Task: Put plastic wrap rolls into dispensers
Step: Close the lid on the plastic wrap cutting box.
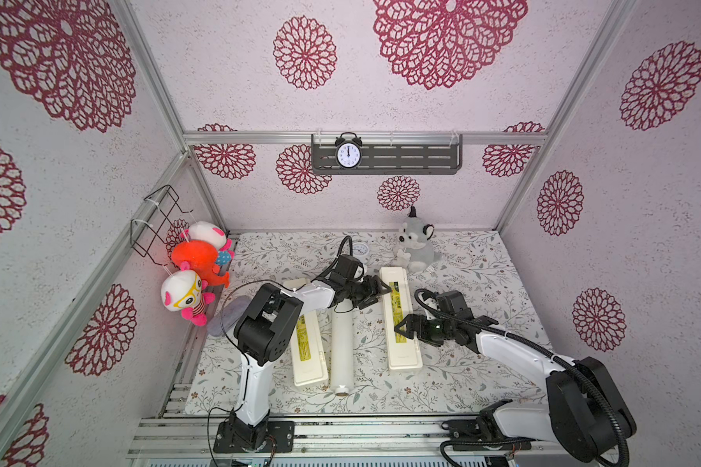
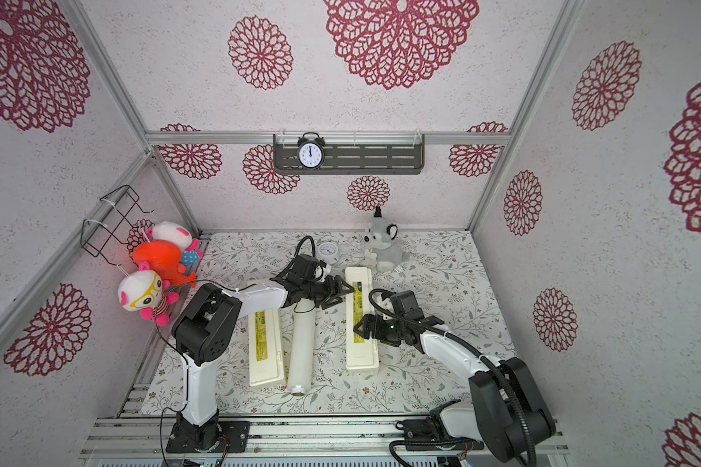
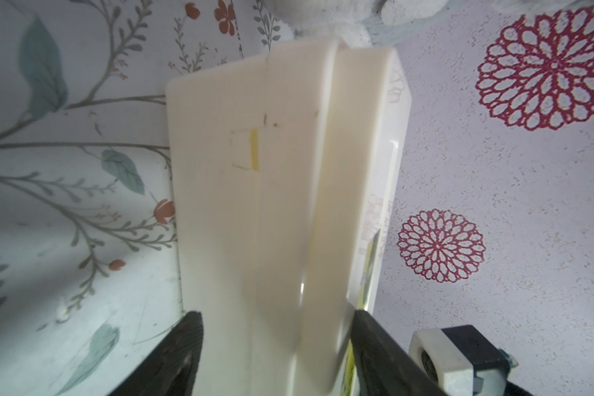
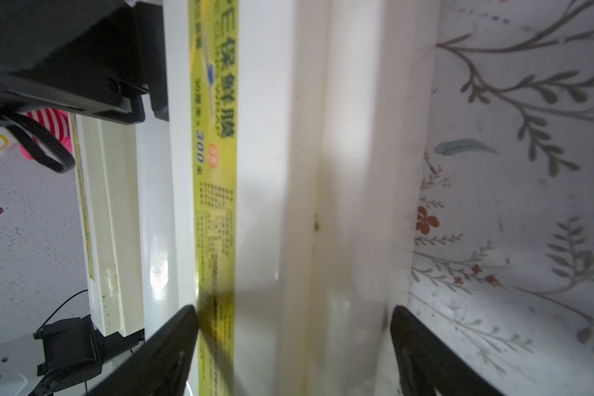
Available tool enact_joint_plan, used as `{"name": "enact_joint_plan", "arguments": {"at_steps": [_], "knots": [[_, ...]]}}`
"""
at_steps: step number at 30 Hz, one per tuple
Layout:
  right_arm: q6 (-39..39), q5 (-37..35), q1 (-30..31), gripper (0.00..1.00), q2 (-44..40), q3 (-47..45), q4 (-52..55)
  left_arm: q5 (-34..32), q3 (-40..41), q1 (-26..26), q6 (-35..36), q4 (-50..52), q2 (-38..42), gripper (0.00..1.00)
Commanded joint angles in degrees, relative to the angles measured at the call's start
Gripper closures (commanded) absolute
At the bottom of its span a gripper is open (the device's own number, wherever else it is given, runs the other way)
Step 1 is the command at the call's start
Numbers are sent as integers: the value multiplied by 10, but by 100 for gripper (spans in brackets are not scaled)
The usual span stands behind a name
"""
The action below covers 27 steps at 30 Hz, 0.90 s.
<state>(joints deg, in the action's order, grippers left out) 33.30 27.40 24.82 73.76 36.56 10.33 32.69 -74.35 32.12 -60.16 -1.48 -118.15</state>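
A: Where's the roll (image 1: 343, 343)?
B: Centre of the mat (image 1: 482, 275), between both boxes.
A: The claws?
B: Left claw (image 1: 375, 293) and right claw (image 1: 407, 327) both straddle the right box (image 1: 401, 351), jaws spread; whether they're squeezing it, I can't tell.

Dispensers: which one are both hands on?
The dispenser nearest the grey plush wolf; both hands straddle it. The other dispenser, beyond the white roll, is untouched.

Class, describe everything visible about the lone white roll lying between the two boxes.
The plastic wrap roll is a long, plain white cylinder, smooth-looking, with a brownish hollow core at its near end. It lies flat on the floral mat, lengthwise between the two dispensers. Its far end is hidden under the left arm. Nothing visibly grips it.
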Motion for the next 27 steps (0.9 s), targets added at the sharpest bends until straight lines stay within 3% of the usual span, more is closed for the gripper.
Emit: {"name": "enact_joint_plan", "arguments": {"at_steps": [1, 17, 27], "knots": [[-18, -3, 4, 10, -37, 3, 51, -21, 37, 18, 0, 67, 14, 27], [16, 42, -2, 19, -102, -75, -1, -20, 111, 72, -15, 96, 95, 26], [23, 105, -19, 25, -129, -100, -31, -8, 135, 121, -35, 81, 95, 24]]}}
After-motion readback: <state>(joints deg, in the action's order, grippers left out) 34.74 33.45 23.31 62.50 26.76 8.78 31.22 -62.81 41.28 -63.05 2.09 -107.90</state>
